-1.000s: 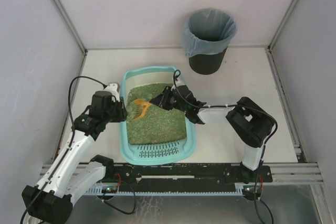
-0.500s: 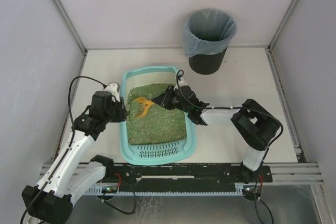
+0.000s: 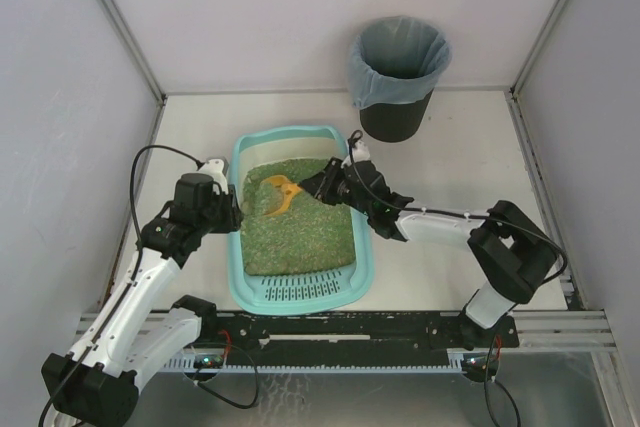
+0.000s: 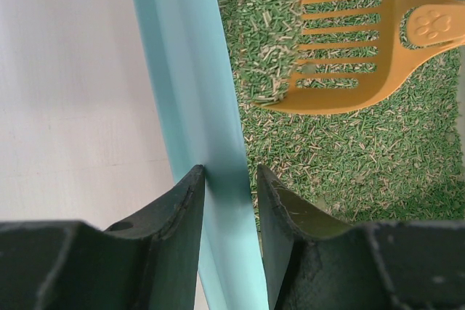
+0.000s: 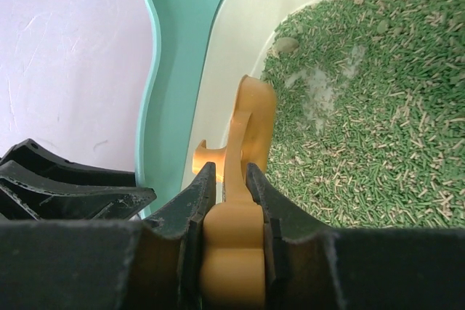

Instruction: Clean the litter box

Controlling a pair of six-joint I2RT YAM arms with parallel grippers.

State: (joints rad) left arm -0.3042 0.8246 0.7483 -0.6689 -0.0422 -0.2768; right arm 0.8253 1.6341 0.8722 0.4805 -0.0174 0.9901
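Litter lies heaped on the slotted blade of the orange scoop. My right end effector pinches the scoop's handle, jaws closed tight on it. Since a second ago I have carried the scoop a little toward the far end of the litter box, and my right elbow has swung out to the right. The box lies mid-table, grate end nearest my bases, the black bin beyond its far right corner. My left end effector has not moved: it stays clamped on the box's left rim.
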